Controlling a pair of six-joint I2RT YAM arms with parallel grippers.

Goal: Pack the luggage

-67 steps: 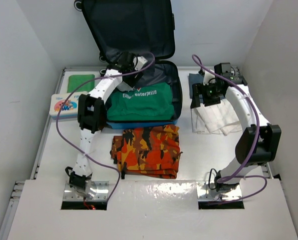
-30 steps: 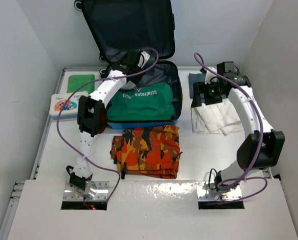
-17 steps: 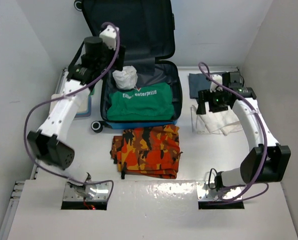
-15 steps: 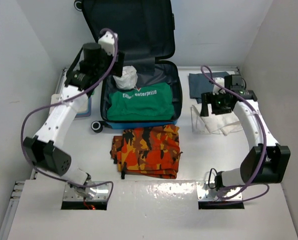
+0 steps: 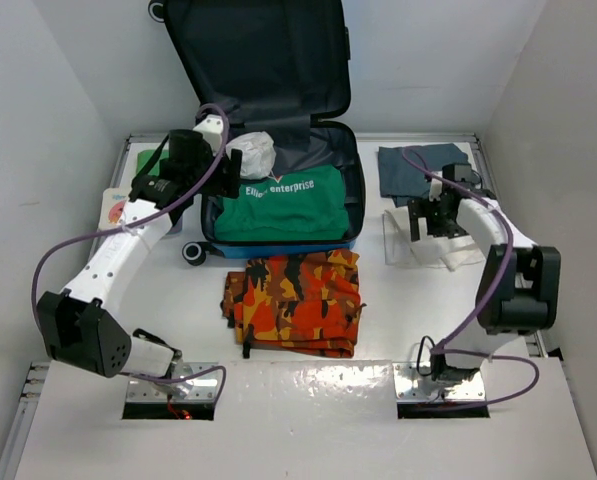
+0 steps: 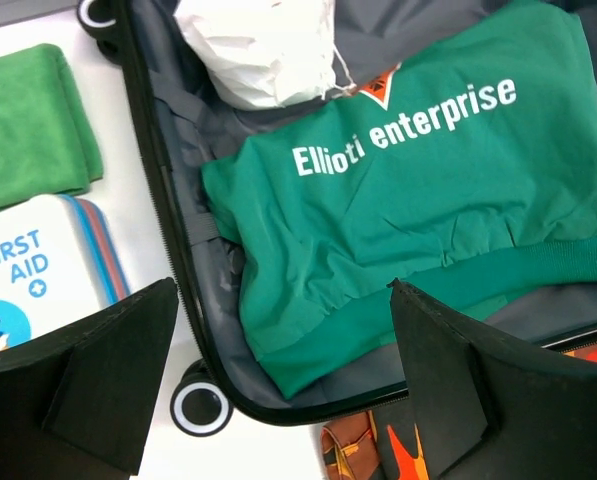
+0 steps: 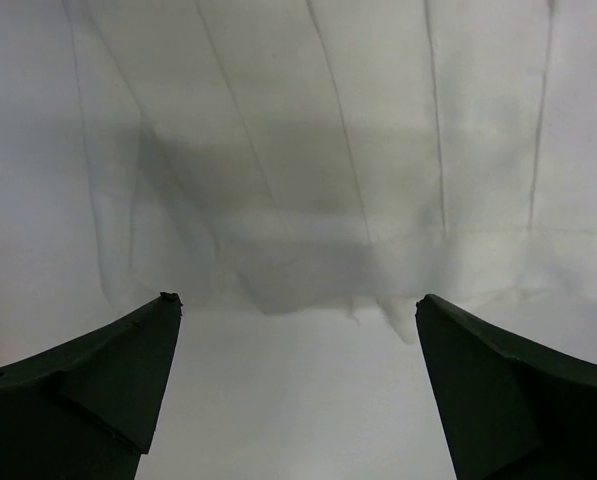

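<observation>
Since 0.5 s back the L arm has dropped from high over the luggage's 9 o'clock rim and pulled toward 7 o'clock. The R arm has folded in lower over the white cloth. The white bundle hasn't shifted since then.

The luggage (image 5: pixel 261 60) sits at 12 o'clock on the table (image 5: pixel 428 325). Its lid is open and leans up on the back wall; the base lies flat w/ grey lining showing. A folded green sweatshirt (image 6: pixel 418 210) w/ white "Elliott enterprise" print fills most of the base. The white bundle (image 6: pixel 258 45) is in the far-L corner, at the sweatshirt's 11 o'clock, touching its edge.

L gripper (image 6: pixel 283 290) hovers above the luggage's near-L part, fingers spread wide, nothing btwn them. A black wheel (image 6: pixel 200 407) shows at that corner. The first-aid box (image 6: pixel 28 265) lies on the table just outside the luggage at 9 o'clock, w/ a green cloth (image 6: pixel 28 125) just beside it at its 12 o'clock.

An orange-black camo garment (image 5: pixel 293 300) lies flat at the luggage's 6 o'clock, just beside the near rim.

R gripper (image 7: pixel 298 300) is low over the white cloth (image 5: pixel 423 252), at the luggage's 3 o'clock. Its fingers are wide apart and empty, w/ the creased hem under the gap; can't tell if the tips touch the cloth. A dark grey-blue cloth (image 5: pixel 403 165) lies at the white cloth's 12 o'clock.
</observation>
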